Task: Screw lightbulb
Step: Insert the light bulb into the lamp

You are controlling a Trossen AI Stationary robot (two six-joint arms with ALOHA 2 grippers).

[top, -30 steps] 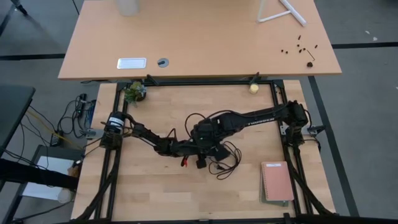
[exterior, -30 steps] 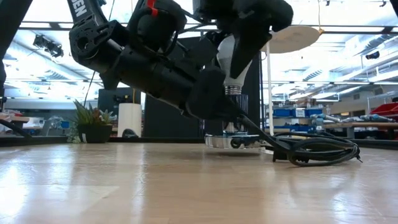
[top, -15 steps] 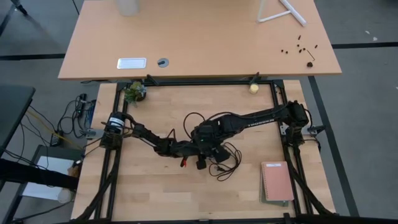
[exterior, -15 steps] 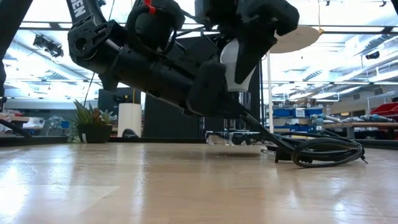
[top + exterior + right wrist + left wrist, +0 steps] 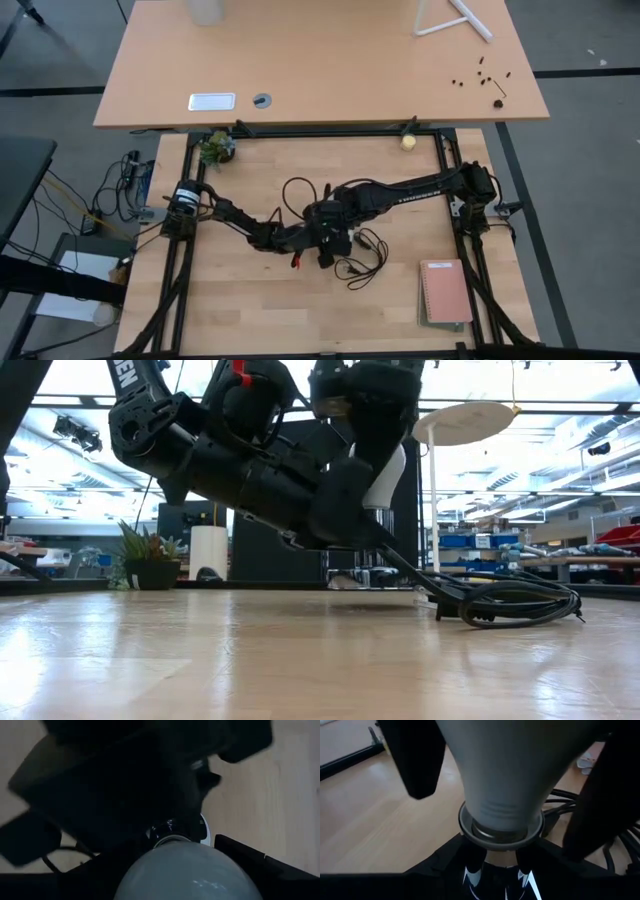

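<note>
Socket lifted off tabletop (image 5: 200, 660) since a second ago. My right gripper (image 5: 375, 455) jaws clamp lightbulb (image 5: 383, 480) at frame centre, for twisting; left gripper (image 5: 322, 240) jaws grip socket (image 5: 500, 827) beneath, steadying.

The lightbulb (image 5: 383, 478) is white, with a frosted head, and its neck (image 5: 502, 815) looks grey. Both arms are black; the right arm (image 5: 420, 186) has white letters on it. The cord (image 5: 510, 603) is black. The counter (image 5: 250, 310) is of pale wood with a plank pattern, inside a black frame. A notebook (image 5: 445, 291) on it is pink. The plant (image 5: 145, 555) is green in a dark pot. A small ball (image 5: 408, 142) is pale yellow.
</note>
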